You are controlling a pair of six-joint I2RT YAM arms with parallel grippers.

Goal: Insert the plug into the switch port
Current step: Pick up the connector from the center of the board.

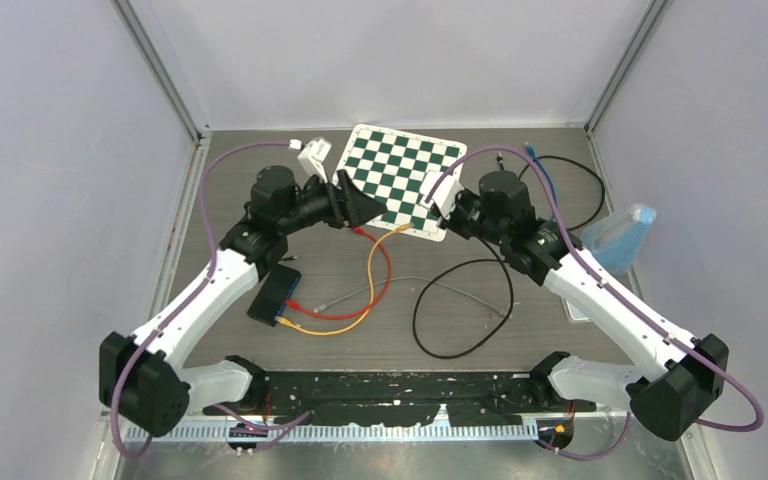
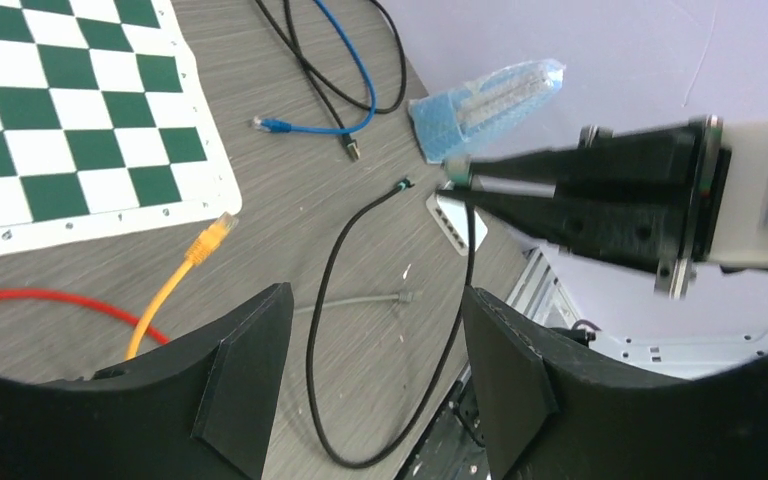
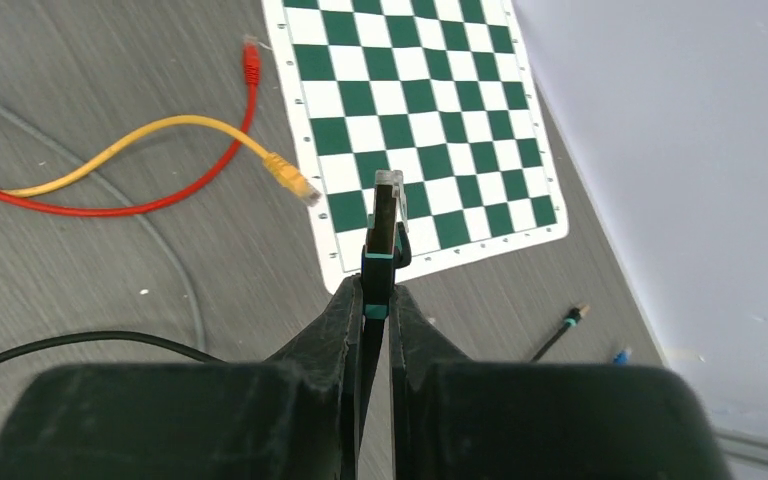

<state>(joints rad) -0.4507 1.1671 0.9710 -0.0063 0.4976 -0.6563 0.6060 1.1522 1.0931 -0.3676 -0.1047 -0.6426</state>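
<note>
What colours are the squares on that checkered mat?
Dark green and white squares, with a white border. The mat shows best in the right wrist view.

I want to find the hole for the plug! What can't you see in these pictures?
- Ports on the switch: in the top view they are too small, and the left arm overlaps its edge. Neither wrist view shows it.
- Clip side of the plug: the right wrist view sees it edge-on, and the right gripper covers its rear.
- What is inside the blue bag: in the left wrist view it is blurred through the plastic.
</note>
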